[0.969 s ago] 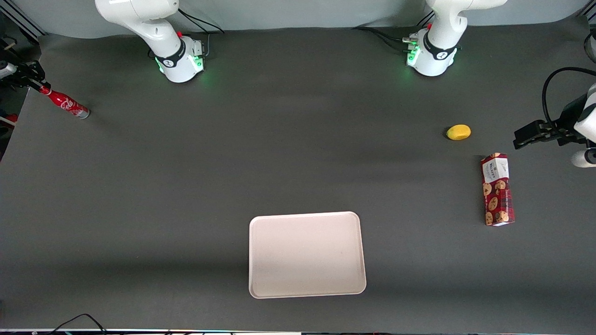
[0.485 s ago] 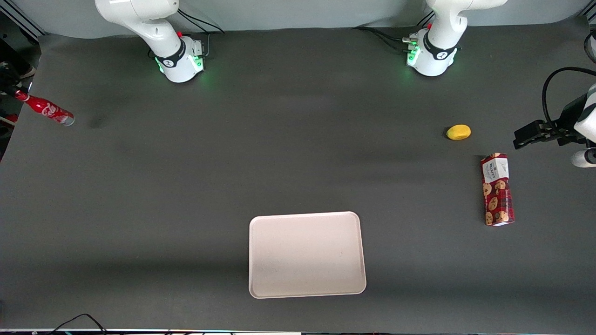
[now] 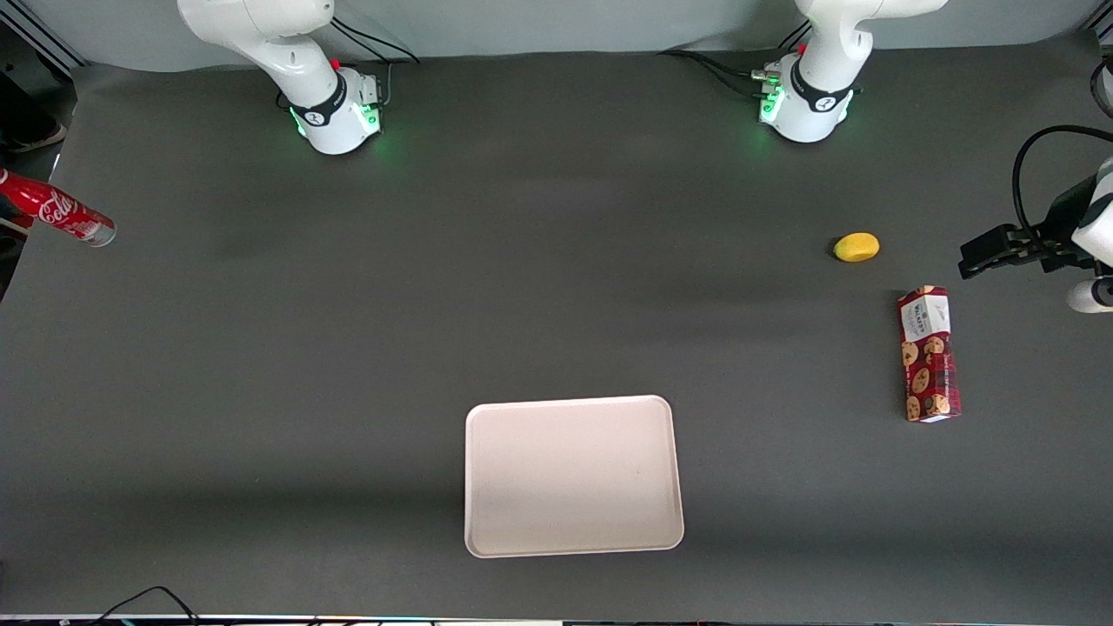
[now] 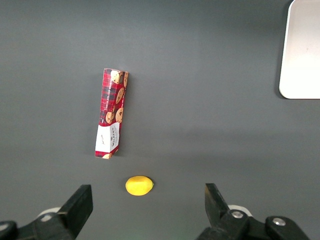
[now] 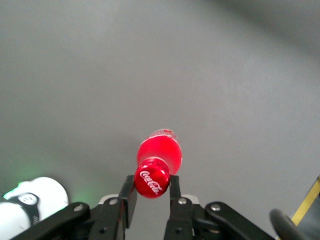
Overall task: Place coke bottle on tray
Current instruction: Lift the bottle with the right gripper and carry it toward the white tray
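The gripper [image 5: 152, 192] has the coke bottle [image 5: 157, 161] pinched by the red cap, one dark finger [image 5: 128, 196] pressed to each side of it; the bottle hangs down from the claw with its silvery base pointing at the dark table [image 5: 100, 75] below, clear of the surface. From the front, the bottle [image 3: 59, 214] shows tilted at the very edge of the picture, out at the working arm's end of the table, its white Coca-Cola script readable and the silvery base toward the table's middle; the claw itself is cut off by the picture's edge there, so only the wrist camera shows the grip.

The tray [image 3: 573, 475], pale cream-pink with rounded corners and a low rim, lies flat near the front camera, about midway along the table and well apart from the bottle; it has nothing on it.

Toward the parked arm's end lies a red cookie box [image 3: 929, 354], flat on its long side, with cookie pictures and a white end panel; a small yellow lemon [image 3: 856, 247] sits near that white end, a little farther from the front camera, not touching the box; both are well apart from the tray.
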Controlling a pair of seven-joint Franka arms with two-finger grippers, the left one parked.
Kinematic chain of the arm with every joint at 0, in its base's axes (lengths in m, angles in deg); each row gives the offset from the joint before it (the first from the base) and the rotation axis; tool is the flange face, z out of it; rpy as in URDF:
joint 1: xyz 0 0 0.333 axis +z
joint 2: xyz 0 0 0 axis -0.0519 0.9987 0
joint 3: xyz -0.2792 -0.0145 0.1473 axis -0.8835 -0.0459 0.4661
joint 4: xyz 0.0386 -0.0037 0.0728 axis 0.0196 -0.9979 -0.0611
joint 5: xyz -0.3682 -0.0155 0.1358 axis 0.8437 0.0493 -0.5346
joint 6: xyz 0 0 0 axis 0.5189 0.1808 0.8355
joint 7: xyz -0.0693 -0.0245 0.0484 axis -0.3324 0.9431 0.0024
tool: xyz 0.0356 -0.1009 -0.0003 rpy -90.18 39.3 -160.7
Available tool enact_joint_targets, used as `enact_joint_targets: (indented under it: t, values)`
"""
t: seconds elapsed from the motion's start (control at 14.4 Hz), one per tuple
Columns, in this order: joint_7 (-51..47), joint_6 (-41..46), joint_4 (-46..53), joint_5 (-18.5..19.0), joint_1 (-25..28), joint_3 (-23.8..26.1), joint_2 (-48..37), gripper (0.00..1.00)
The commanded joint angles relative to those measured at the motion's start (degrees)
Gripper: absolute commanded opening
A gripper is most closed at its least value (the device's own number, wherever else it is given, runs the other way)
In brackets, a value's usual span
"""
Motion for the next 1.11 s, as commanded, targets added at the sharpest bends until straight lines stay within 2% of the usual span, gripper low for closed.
enact_joint_targets:
  t: [0.0,0.28,0.55,0.69,0.9,1.04]
  values:
    - [-7.33,6.25,9.01,-3.46,0.18,7.91,2.52,0.04]
    - [-23.39,13.55,25.00,-10.41,0.18,18.89,12.00,0.04]
    - [-42.11,12.95,34.86,-10.60,0.18,32.86,23.25,0.04]
    - [-51.43,8.23,38.91,-10.51,0.19,39.46,29.22,0.04]
    - [-59.71,-0.29,40.77,-10.07,0.45,45.45,38.19,0.04]
    - [-62.45,-4.52,41.74,-8.32,2.63,46.35,43.55,0.04]
